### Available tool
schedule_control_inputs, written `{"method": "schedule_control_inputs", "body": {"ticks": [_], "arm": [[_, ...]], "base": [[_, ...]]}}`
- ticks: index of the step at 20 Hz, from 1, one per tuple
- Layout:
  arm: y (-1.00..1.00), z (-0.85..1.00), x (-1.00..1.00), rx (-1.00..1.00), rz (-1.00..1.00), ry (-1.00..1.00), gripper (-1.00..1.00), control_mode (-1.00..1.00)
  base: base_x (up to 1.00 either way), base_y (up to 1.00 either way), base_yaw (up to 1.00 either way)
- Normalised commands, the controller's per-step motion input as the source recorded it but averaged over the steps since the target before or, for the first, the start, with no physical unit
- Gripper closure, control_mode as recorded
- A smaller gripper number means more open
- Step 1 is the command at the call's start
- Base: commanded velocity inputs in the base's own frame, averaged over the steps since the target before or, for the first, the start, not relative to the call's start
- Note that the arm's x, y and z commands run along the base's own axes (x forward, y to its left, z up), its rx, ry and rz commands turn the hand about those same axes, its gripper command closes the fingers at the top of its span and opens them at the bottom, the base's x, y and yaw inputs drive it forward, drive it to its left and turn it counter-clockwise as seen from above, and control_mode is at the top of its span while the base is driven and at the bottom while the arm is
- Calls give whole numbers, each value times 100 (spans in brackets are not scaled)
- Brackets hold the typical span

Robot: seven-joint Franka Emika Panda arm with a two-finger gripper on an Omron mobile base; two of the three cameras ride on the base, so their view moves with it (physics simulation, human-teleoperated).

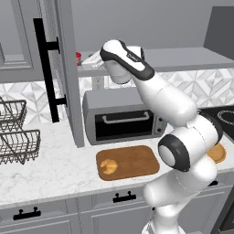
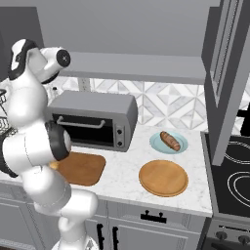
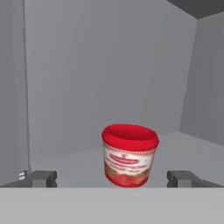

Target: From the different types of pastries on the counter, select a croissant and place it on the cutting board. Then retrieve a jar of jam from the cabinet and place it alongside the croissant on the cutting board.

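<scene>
— Red-lidded, squat, upright: the jar of jam [image 3: 130, 156] stands on the grey shelf [image 3: 78, 164] inside the cabinet [image 1: 68, 82], near the shelf's front edge. Status of the approach?

— Dead ahead of the gripper [image 3: 112, 178]. Seen from the hand, the jar sits between the two fingertips [image 3: 43, 178] but beyond them, a little right of the midline. Its axis is vertical, so the fingers would close across its round side.

— Jaws?

— Spread wide, wider than the jar, and holding nothing. No contact yet.

— Position from the room?

— From the left base view the jar's red lid [image 1: 78, 58] peeks out just behind the open cabinet door [image 1: 55, 68], at the left end of the shelf. The hand is level with that shelf, to the jar's right, above the toaster oven [image 1: 123, 116].

— Only one arm, so no question of which is nearer. What does the next move turn on?

— In my judgement, a straight advance along the line of sight, with a slight correction rightward in the hand's frame so the jar is centred before closing.

— And the rest of the task?

— The croissant [image 1: 108, 166] lies at the left end of the cutting board [image 1: 132, 160]; bare board remains to its right for the jar.
</scene>
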Motion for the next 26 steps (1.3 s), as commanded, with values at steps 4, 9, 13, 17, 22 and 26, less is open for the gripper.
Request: {"method": "schedule_control_inputs", "body": {"ticks": [4,9,13,17,22,26], "arm": [[53,-14,54,0,0,0,-100,-100],[48,-12,57,0,0,0,-100,-100],[46,-4,50,0,0,1,100,-100],[11,1,24,-8,0,14,100,-100],[-81,-3,22,-3,0,1,100,-100],[-99,-8,13,0,0,-4,100,-100]], "base": [[0,0,0],[0,0,0],[0,0,0],[0,0,0],[0,0,0],[0,0,0]]}}
